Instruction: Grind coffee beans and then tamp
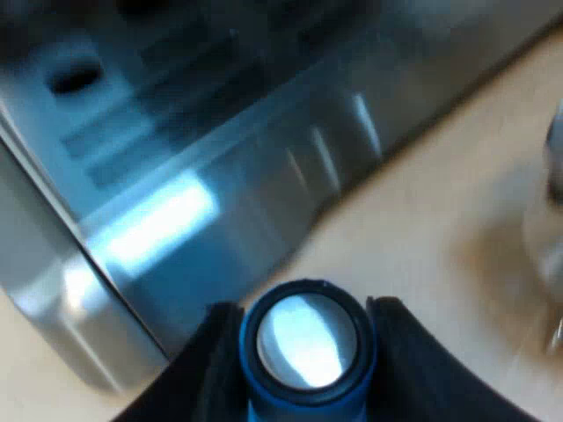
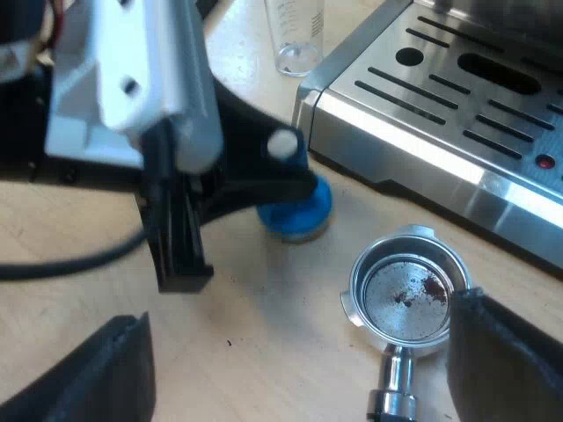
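Grips the blue tamper (image 1: 306,343) tight in the left hand (image 1: 305,308), low by the tabletop (image 1: 440,202), just beside the machine (image 1: 176,193). Hangs the right hand (image 2: 296,308) wide open and empty over the holder (image 2: 406,294). Could tamp on almost nothing: only brown specks inside. Could bump the machine's corner. Cannot see the holder's handle end, nor the measuring glass's (image 2: 295,35) top farther off.

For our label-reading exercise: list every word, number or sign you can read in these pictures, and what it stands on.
Measuring glass: printed scale marks, too blurred to read.
Espresso machine: no readable text.
Blue tamper, held by the left claw: none.
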Robot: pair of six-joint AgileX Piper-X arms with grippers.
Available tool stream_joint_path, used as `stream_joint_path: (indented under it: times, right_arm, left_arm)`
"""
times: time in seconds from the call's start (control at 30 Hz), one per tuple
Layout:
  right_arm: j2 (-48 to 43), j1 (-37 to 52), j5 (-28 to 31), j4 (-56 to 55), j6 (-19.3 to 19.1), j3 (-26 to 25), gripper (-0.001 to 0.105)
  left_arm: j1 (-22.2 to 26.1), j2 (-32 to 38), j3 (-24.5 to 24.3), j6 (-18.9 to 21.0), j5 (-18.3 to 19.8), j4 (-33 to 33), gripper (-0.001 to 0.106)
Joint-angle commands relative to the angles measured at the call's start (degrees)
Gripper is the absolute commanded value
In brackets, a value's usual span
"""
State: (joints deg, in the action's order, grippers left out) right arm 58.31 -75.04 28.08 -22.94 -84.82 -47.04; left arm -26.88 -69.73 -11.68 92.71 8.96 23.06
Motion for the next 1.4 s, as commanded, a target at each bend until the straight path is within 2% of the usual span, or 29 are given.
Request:
stream_joint_path:
  times: [0.03,0.07,0.23,0.3,0.43,0.6,0.8,0.97,1.07,1.2,1.33,1.4]
  right_arm:
    - [-0.3,0.1,0.45,-0.06,-0.16,-0.65,0.07]
    - [-0.3,0.1,0.45,-0.06,0.07,-0.65,0.07]
    - [-0.44,0.1,0.45,-0.12,0.78,-0.65,0.07]
    - [-1.01,0.1,0.14,-0.12,2.5,-0.65,0.07]
    - [-2.91,0.1,-0.56,-1.08,2.8,-0.65,0.07]
    - [-6.18,0.23,-0.33,-6.93,2.8,-0.65,0.07]
    - [-7.39,0.23,0.43,-13.63,2.8,-0.65,0.07]
    - [-7.39,0.97,0.11,-14.08,3.02,0.29,0.07]
    - [-7.39,5.04,-2.4,-12.99,4.03,1.68,0.07]
    - [-7.39,10.96,-9.39,-10.1,0.06,2.76,0.07]
    - [-7.56,12.99,-11.81,-7.11,-2.39,3.56,0.07]
    - [-8.14,13.77,-13.29,-2.72,-4.02,5.69,0.07]
  left_arm:
    - [-0.28,1.97,-0.42,-0.22,-0.16,0.49,0.018]
    - [-0.28,6.44,-0.42,-0.22,-0.16,-1.88,0.018]
    - [-0.28,12.97,-0.42,-0.22,0.31,-5.42,0.018]
    - [-0.28,19.79,-0.42,-0.08,1.4,-9.99,0.018]
    - [-0.28,27.44,-0.42,-0.09,2.24,-15.97,0.018]
    - [-0.28,37.07,-0.42,-0.09,2.46,-25.02,0.018]
    - [-0.28,45.12,-0.42,-0.09,3.94,-34.02,0.018]
    - [-0.28,48.68,-0.42,-0.09,3.91,-38.74,0.018]
    - [-0.28,49.79,-0.42,-0.09,3.91,-40.34,0.018]
    - [-0.28,50.57,-1.9,-0.09,3.91,-44.25,0.018]
    - [-0.28,50.57,-2.32,-0.09,3.91,-45.02,0.018]
    - [-0.28,50.57,-2.52,-0.09,3.91,-45.65,0.018]
